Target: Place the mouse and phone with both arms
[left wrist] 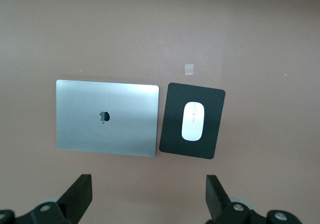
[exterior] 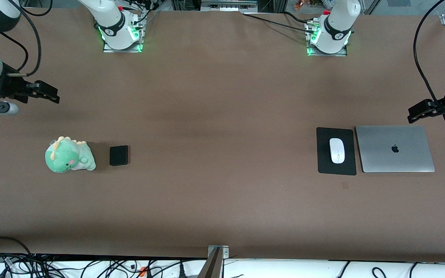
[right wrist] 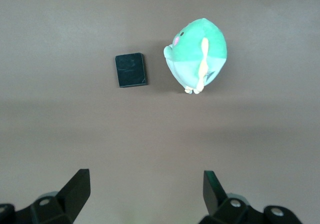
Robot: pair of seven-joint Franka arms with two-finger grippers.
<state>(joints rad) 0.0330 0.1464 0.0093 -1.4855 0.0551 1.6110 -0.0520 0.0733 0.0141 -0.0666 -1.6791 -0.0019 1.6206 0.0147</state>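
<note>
The white mouse (exterior: 337,150) (left wrist: 193,121) lies on a black mouse pad (exterior: 325,162) (left wrist: 175,134) toward the left arm's end of the table. The small black phone (exterior: 119,155) (right wrist: 131,69) lies flat toward the right arm's end, beside a plush toy. My left gripper (exterior: 409,115) (left wrist: 149,194) hangs open over bare table by the laptop, well apart from the mouse, holding nothing. My right gripper (exterior: 58,96) (right wrist: 146,191) hangs open over bare table at the other end, apart from the phone, with nothing between its fingers.
A closed silver laptop (exterior: 395,149) (left wrist: 107,118) lies right beside the mouse pad, at the table's end. A green plush dinosaur (exterior: 69,155) (right wrist: 197,53) sits close to the phone. Brown table (exterior: 222,127) stretches between the two groups. Cables run along the front edge.
</note>
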